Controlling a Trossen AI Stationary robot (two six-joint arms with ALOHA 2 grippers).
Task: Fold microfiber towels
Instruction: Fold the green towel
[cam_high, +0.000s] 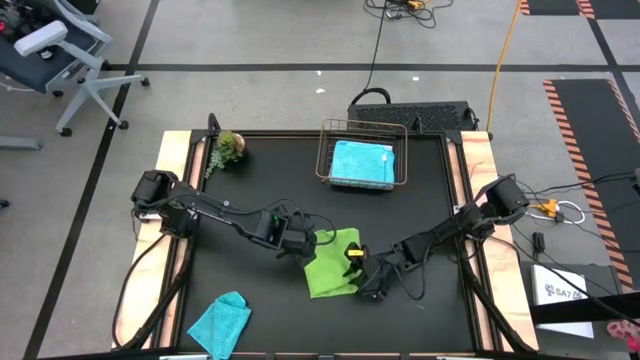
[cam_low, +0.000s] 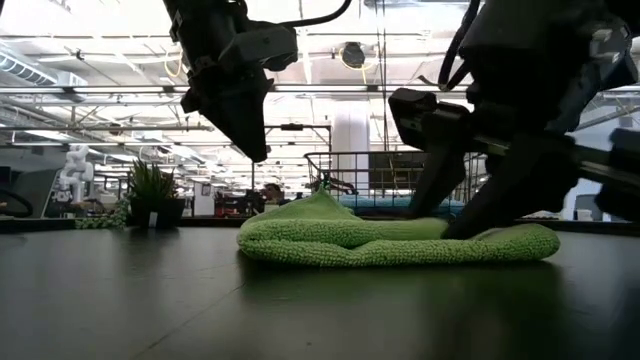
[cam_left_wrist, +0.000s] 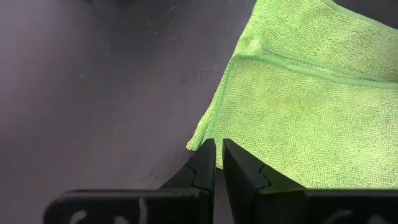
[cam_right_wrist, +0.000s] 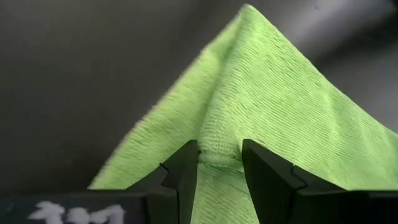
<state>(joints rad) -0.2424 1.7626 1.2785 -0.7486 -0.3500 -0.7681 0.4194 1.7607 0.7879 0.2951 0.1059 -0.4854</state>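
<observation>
A fold of the lime green towel (cam_right_wrist: 261, 106) was pinched between the fingers of the right gripper (cam_right_wrist: 219, 163), low at the middle of the black table (cam_high: 260, 290). The left gripper (cam_left_wrist: 217, 163) was held just above the towel's near corner, its fingers nearly closed on nothing. A fold appeared to be under way; next, the pinched edge would likely need carrying across and laying flat. The cloth was seen soft, nubbly and doubled. A blue towel (cam_high: 362, 163) was left in the wire basket (cam_high: 326, 150), a teal one (cam_high: 222, 322) crumpled at the table's edge.
</observation>
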